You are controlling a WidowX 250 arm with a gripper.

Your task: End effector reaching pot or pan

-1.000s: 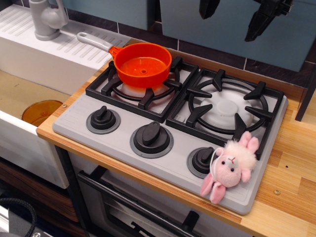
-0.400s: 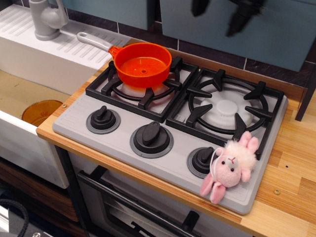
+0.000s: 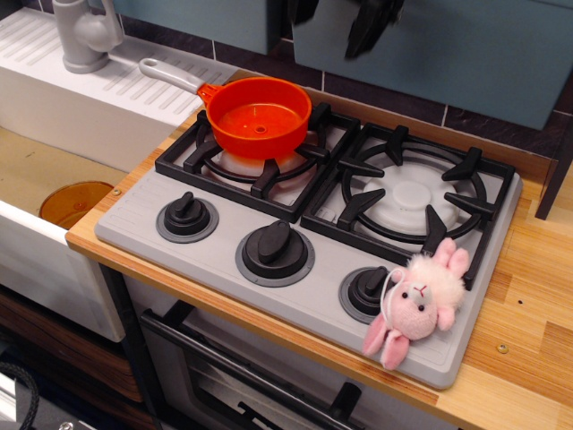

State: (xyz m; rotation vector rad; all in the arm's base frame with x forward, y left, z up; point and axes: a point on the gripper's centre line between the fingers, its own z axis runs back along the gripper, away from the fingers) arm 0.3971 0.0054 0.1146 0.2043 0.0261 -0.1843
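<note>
The bright orange saucepan (image 3: 259, 116) sits upright on the left rear burner, its light-grey handle (image 3: 170, 75) pointing back left toward the sink. My black gripper (image 3: 336, 25) hangs at the top edge of the view, above and behind the stove, up and to the right of the pan and well apart from it. Its two dark fingers (image 3: 370, 27) stand apart with nothing between them. The wrist is cut off by the frame.
A grey toy stove (image 3: 179, 210) with black grates and three knobs lies on a wooden counter. A pink plush bunny (image 3: 419, 297) lies at the front right corner. A white sink with a grey tap (image 3: 85, 34) is on the left, holding a translucent orange disc (image 3: 73, 202).
The gripper has moved left along the top of the view, from above the right burner to above the gap between the burners, closer to the pan. Nothing else moved.
</note>
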